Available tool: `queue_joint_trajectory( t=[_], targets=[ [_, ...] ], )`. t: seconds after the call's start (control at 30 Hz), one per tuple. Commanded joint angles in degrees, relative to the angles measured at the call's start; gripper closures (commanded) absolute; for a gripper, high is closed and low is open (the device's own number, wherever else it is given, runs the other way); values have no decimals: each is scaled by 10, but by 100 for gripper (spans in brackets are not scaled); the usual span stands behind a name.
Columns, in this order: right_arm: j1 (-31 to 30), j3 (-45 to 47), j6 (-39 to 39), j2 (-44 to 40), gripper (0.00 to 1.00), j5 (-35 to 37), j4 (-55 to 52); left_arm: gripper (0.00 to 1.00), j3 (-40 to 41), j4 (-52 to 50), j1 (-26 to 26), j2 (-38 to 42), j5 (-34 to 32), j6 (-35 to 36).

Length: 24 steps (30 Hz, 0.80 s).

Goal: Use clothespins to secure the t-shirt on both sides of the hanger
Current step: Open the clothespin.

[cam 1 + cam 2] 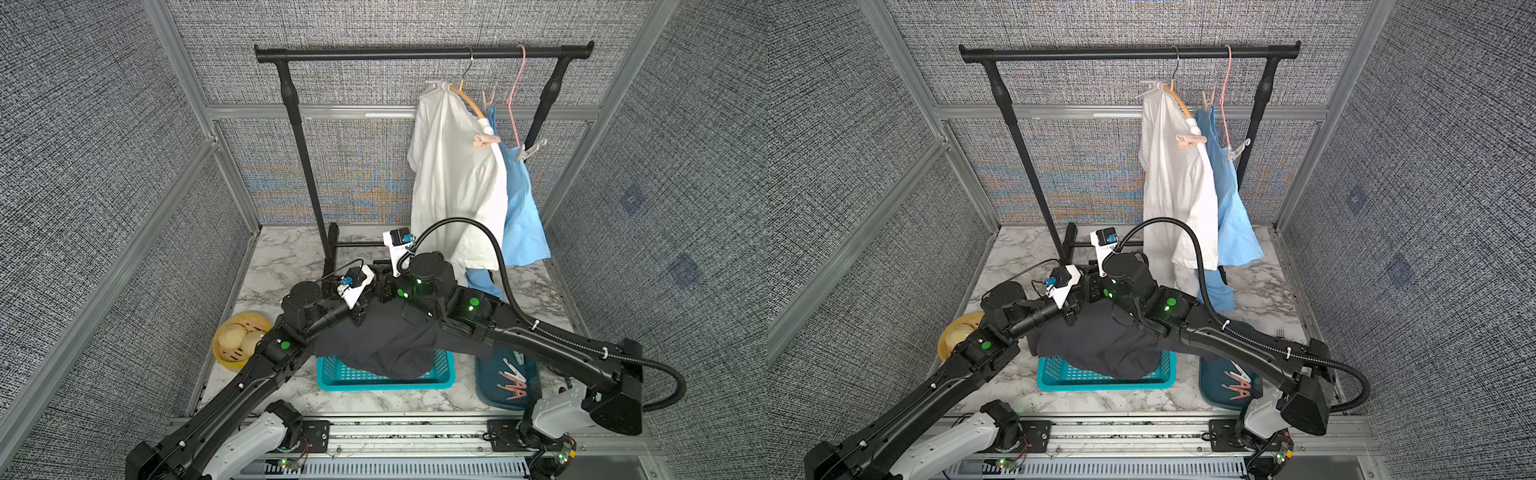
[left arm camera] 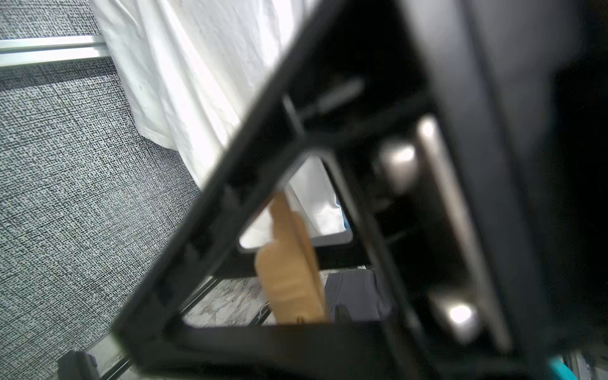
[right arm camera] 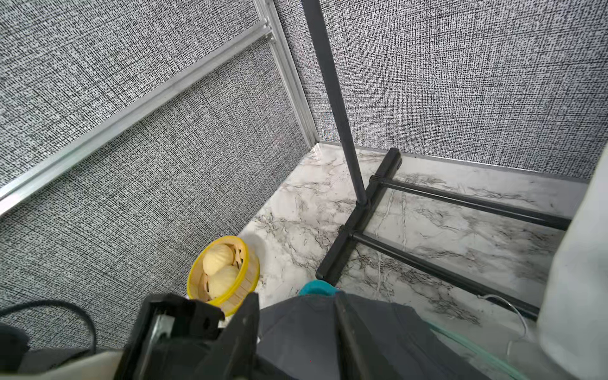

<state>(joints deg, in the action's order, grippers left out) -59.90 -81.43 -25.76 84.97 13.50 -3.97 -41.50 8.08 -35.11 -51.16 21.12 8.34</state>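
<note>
Salmon-pink and white clothespins (image 1: pixel 514 384), loose in dark blue tray (image 1: pixel 487 386)

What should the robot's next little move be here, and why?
Probably the right gripper should back away a little. In its wrist view its jaws stand apart above the dark t-shirt, while a beige clothespin sits right at the left gripper; whether that grip is firm, I cannot tell. The two grippers nearly meet, so clearing room seems wise.
</note>
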Motion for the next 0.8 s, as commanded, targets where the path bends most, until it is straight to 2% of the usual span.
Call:
queue_joint_trajectory(
  t=[0.0,0.1,0.23,0.37,0.6,0.77],
  targets=[
    [0,-10,-7,-2,52,-3,-11,88,0,8,0,1,-2,0],
    [0,-7,-9,-7,49,-6,-14,96,-2,10,0,2,-5,-1],
    [3,-14,-14,-23,41,2,-52,97,2,5,0,7,-16,12],
    [19,-28,-66,-52,31,1,-127,98,-3,-30,0,13,-48,48],
    [25,-31,-135,-69,29,-88,-200,99,-31,-80,0,3,-43,73],
    [23,-21,-144,-60,27,-109,-177,100,-42,-83,0,-12,-32,66]
  ],
)
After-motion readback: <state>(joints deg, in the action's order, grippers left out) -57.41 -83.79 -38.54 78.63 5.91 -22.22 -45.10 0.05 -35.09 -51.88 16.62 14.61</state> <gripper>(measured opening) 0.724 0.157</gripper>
